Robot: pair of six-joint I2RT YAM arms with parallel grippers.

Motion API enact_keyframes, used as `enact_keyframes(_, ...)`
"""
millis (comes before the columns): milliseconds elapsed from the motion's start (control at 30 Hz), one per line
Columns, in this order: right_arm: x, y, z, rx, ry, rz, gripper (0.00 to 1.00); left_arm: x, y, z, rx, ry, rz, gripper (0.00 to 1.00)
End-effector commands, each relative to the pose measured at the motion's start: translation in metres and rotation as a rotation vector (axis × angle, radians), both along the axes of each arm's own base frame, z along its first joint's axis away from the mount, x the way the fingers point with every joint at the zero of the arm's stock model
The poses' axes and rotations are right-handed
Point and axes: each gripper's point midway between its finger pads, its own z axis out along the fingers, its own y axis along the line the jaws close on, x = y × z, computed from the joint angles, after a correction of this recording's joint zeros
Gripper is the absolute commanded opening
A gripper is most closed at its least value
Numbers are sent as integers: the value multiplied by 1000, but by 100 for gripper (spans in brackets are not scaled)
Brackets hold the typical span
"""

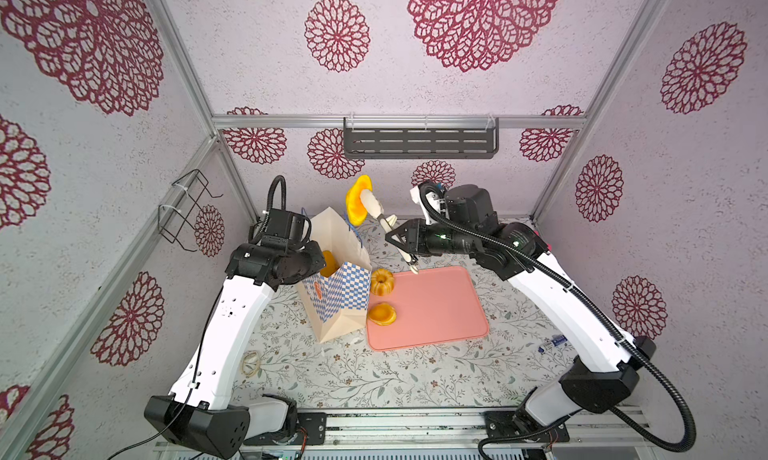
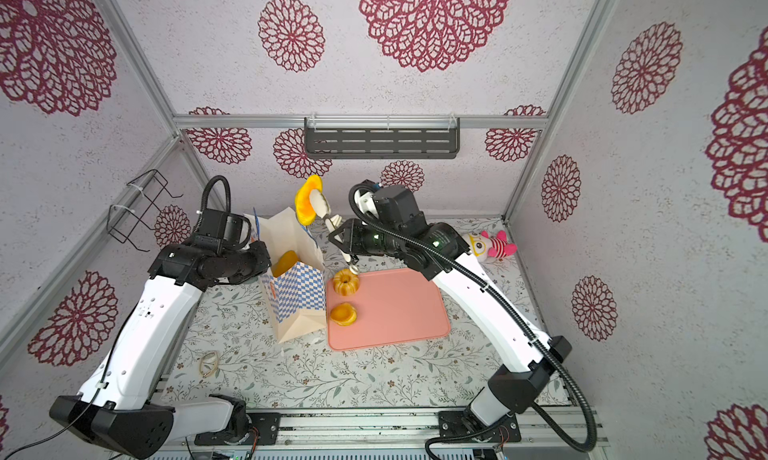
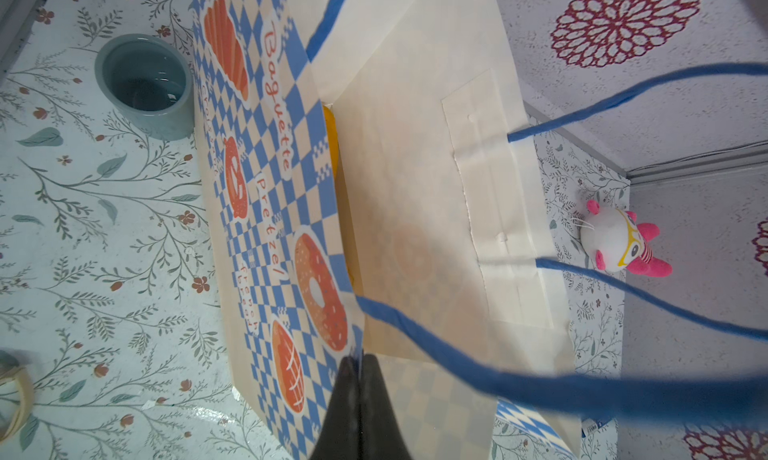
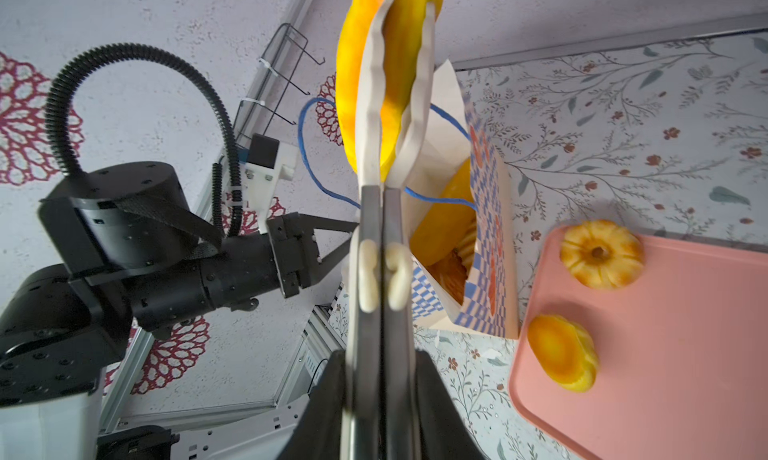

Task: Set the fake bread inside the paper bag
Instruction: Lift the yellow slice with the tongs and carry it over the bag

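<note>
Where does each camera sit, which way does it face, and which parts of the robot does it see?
Top views: high above the front, facing down and back at the paper bag and pink tray; the left arm and right arm show.
Left wrist: behind the left gripper, shut on the bag's rim, facing the bag; only that gripper shows.
Right wrist: behind the right gripper, shut on tongs holding a bread piece; the left arm shows.
Shared: both wrist views show the bag.

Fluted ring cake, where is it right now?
In both top views the fluted ring cake sits on the far left corner of the pink tray, beside the paper bag.
</note>
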Motion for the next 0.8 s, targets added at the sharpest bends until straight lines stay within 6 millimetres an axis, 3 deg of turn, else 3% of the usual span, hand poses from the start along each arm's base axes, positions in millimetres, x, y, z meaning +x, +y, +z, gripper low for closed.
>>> enact_keyframes(0,-6,6,37,60,-98,31,0,-2,4,11,-7,-51,18,0)
enact_keyframes(167,-7,20,28,36,-90,56,0,-4,6,12,-3,-57,26,0)
enact_keyframes(600,-4,23,4,-50,-72,64,0,1,6,13,-4,-63,34,0)
enact_keyframes(767,-3,24,-25,-153,-28,84,0,3,5,11,-3,-59,32,0)
